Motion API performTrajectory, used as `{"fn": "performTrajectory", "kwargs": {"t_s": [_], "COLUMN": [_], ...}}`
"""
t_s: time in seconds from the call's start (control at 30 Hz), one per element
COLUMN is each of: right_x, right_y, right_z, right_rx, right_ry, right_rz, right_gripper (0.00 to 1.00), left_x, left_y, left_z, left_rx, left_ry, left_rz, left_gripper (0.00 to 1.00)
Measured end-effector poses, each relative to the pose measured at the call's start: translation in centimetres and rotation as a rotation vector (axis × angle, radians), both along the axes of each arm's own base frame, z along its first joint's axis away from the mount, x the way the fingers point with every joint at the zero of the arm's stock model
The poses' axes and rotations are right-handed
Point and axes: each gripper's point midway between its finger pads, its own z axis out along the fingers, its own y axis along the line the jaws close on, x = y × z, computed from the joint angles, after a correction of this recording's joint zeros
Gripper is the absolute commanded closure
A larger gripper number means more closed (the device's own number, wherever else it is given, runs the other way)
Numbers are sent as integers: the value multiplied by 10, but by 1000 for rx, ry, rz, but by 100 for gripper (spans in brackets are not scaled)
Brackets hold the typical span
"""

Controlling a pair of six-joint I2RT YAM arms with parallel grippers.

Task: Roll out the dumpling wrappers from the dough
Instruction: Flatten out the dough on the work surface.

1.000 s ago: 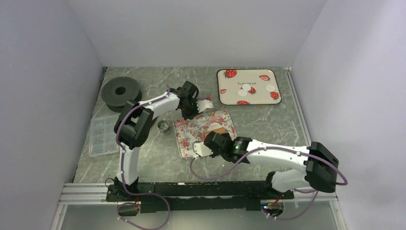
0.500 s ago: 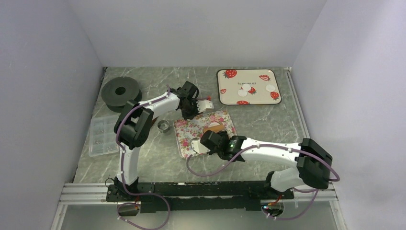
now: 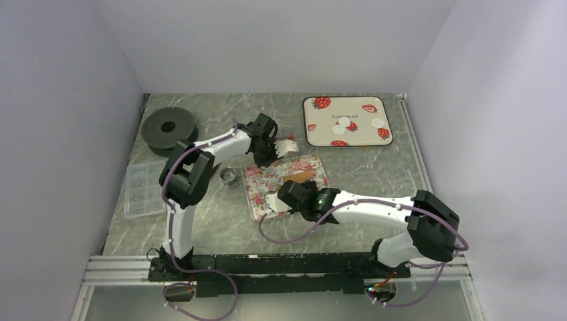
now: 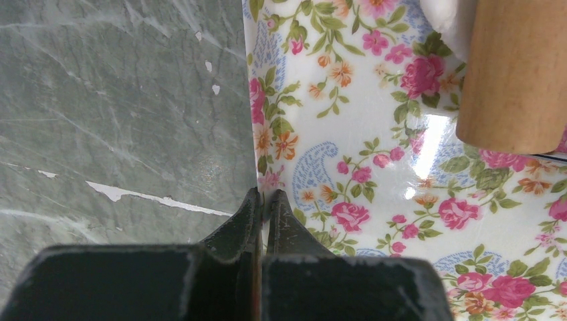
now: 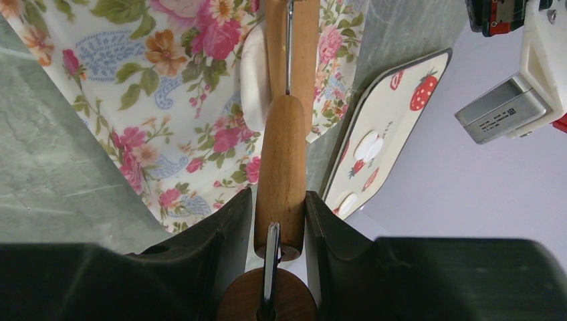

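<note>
Strawberry tray (image 3: pixel 361 137) holds dumpling wrappers (image 3: pixel 378 123) — right gripper (image 5: pixel 277 195) clamps rolling pin (image 5: pixel 281 147).

Grey-green marble-patterned tabletop (image 4: pixel 120 100): a smooth stone-look finish with a dull sheen is recorded, marked by pale scuffs; the rose-printed floral mat (image 4: pixel 361 167) is entered as glossy plastic-like sheet, glare being shown. Pale wooden rolling pin (image 5: pixel 282 160): smooth, matt, fine-grained wood is noted, with a thin bright metal axle (image 5: pixel 289 40), and the soft white dough (image 5: pixel 251 73) is listed as matt. Cream strawberry-printed tray (image 3: pixel 348 103), smooth and satin, is catalogued with matt white round dumpling wrappers (image 3: pixel 378 122), a small shiny metal ring cutter (image 3: pixel 229 176), a clear plastic compartment box (image 3: pixel 142 190) and a matt black spool (image 3: pixel 168 127).
</note>
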Motion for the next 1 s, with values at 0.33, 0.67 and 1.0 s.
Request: {"fn": "performTrajectory", "kwargs": {"t_s": [0.33, 0.67, 1.0], "right_x": [-33, 3, -29], "right_y": [-12, -2, -14], "right_z": [2, 1, 0], "right_rx": [-4, -8, -1], "right_ry": [46, 19, 29], "right_rz": [36, -12, 11], "right_gripper": [100, 100, 100], "left_x": [0, 0, 0], "left_y": [0, 0, 0], "left_z": [0, 0, 0], "left_rx": [0, 0, 0], "left_ry": [0, -1, -1], "left_rz": [0, 0, 0], "left_gripper": [100, 100, 100]}}
